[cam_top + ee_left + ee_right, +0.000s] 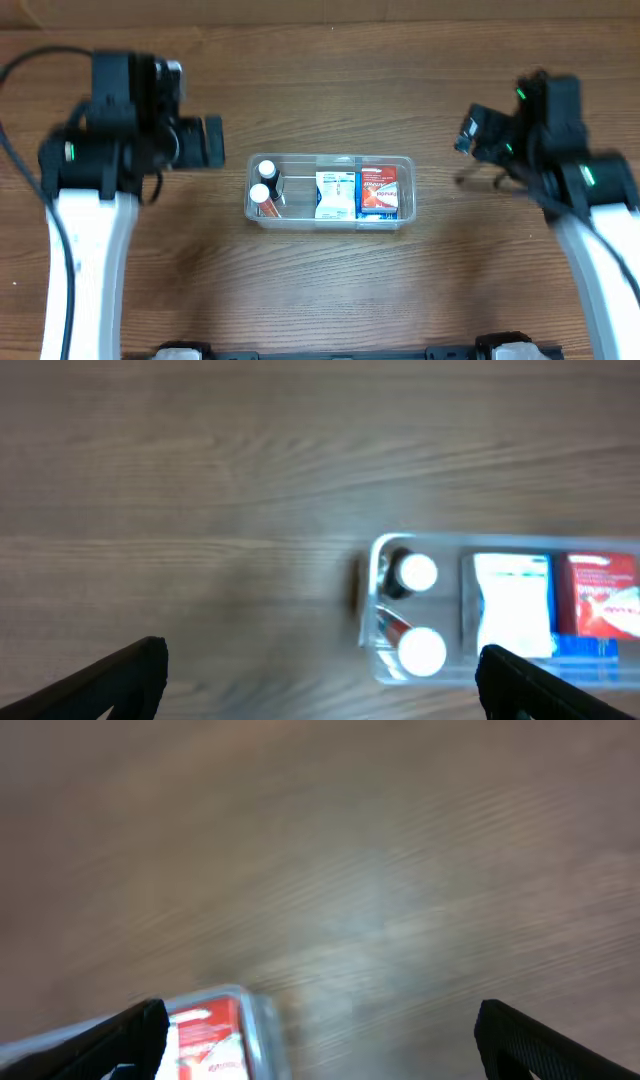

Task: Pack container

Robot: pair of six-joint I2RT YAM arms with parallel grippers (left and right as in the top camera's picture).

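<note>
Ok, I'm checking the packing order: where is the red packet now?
In the overhead view the red packet lies inside the clear container, at its right end, directly beside the white-and-blue packet.

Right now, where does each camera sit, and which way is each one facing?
Overhead: above the table, facing straight down on the container; both arms show, left claw and right claw flanking it.
Left wrist: on the left arm, facing down at the container's end with two white-capped bottles; own open fingertips in the bottom corners.
Right wrist: on the right arm, facing down at blurred wood; own open fingertips in the bottom corners.
Shared: all three show the container's red box.
</note>
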